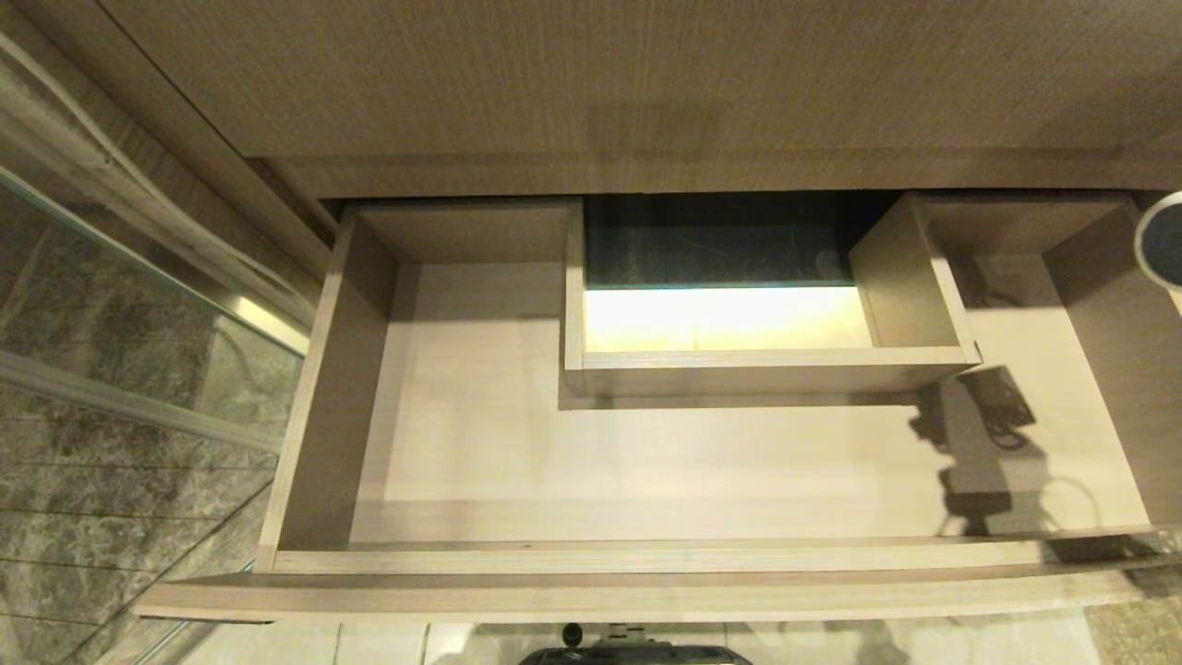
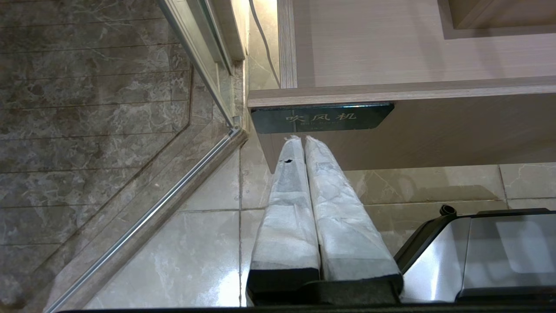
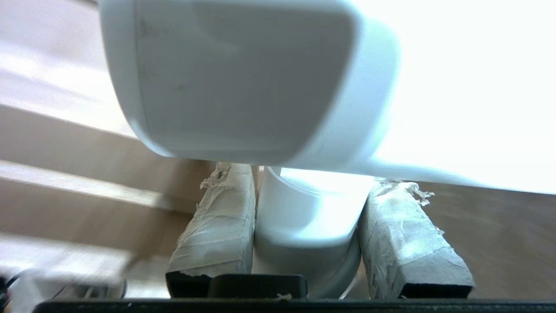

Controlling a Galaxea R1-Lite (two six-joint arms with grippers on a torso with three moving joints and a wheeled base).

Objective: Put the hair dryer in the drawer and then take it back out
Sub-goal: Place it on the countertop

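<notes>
The right gripper, tape-wrapped fingers clamped on the straight handle of the smooth white hair dryer, carries its barrel crosswise to them, the grey round end facing the head camera beside the open light wood-grain drawer.

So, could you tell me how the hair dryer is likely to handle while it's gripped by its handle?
The hair dryer looks rigid and smooth, so it may slip between the right gripper fingers. Its bulky head sits beyond the grip, so it probably wants to tilt.
</notes>
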